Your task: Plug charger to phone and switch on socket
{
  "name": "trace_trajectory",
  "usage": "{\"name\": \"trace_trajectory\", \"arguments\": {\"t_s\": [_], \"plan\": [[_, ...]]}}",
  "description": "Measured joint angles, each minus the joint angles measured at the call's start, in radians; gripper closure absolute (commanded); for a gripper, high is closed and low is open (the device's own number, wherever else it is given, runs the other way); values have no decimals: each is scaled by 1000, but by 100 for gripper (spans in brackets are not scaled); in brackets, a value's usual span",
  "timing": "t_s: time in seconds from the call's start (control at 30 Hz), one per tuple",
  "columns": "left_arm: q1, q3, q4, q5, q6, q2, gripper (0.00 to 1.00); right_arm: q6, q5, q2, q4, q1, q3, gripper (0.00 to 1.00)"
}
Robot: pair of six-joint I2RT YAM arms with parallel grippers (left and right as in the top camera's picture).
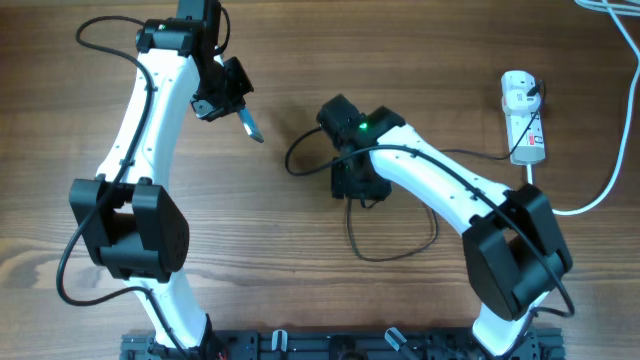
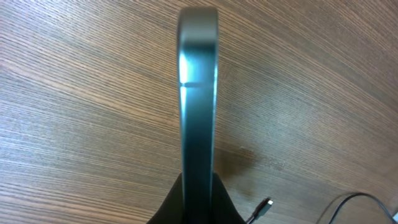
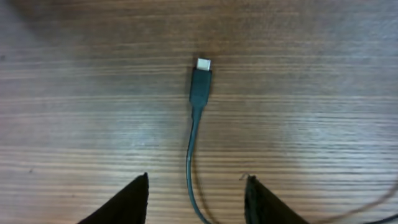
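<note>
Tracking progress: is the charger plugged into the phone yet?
Not plugged in. The charger lies on the table, tip bare; the phone is apart, held by the left fingers.

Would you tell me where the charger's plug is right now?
In the right wrist view the plug lies flat on the table, just ahead of the right gripper, its cable running back between the open fingers.

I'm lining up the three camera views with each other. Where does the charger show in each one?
Overhead: the charger loops on the table below the right gripper; I cannot make out its plug tip there.
Left wrist: only the plug tip shows, at the bottom edge, right of the phone.
Right wrist: the plug tip is upper centre, with the cable running down between the fingers.
Shared landmark: the wood-grain table.
</note>
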Motion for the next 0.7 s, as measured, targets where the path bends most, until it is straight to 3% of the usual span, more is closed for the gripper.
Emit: {"name": "trace_trajectory", "arguments": {"t_s": [0.17,0.27,0.7], "plan": [[0,0,0,0,0,0,96,37,-3,3,73,0,-36,55],[0,0,0,0,0,0,96,70,4,3,108,0,-76,62],[0,0,0,0,0,0,96,108,13,3,213,0,-140,64]]}}
